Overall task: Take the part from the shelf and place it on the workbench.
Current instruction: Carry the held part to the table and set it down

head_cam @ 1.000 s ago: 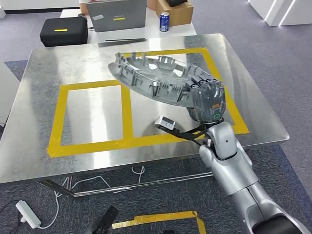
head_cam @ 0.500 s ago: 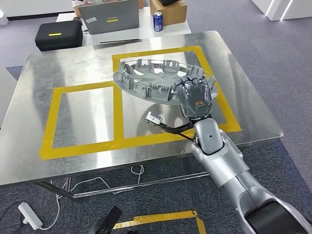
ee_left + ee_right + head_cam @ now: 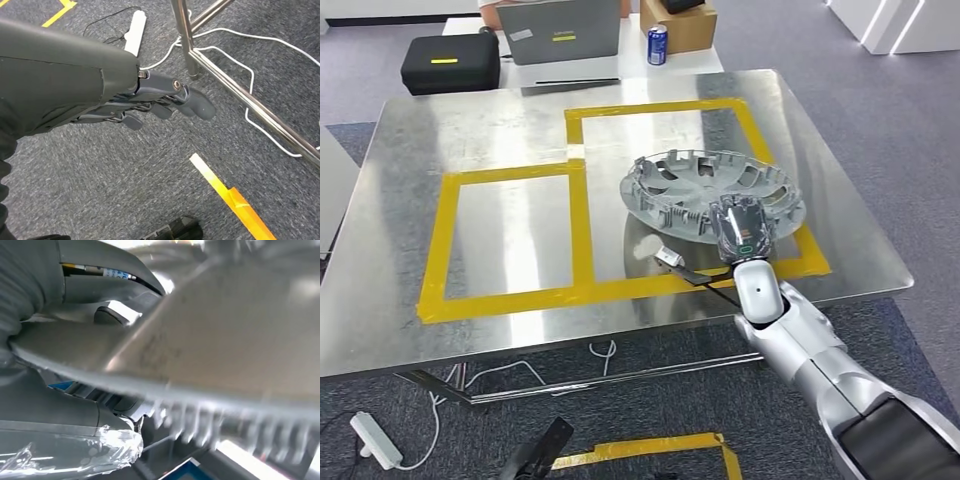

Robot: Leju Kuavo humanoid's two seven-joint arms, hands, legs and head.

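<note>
The right hand (image 3: 741, 226) grips the near rim of the wheel cover (image 3: 701, 186), which is in the air above the bench (image 3: 395, 290). The left hand (image 3: 158, 102) hangs open, fingers loosely extended, above the floor.

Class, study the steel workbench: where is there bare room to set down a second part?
The left taped rectangle is bare. The right one is crowded: the wheel cover, gripped by the right hand, is in the air above its right half.

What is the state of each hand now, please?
Left hand: open, holds nothing, hangs above the floor.
Right hand: holds the rim of the part above the workbench.
</note>
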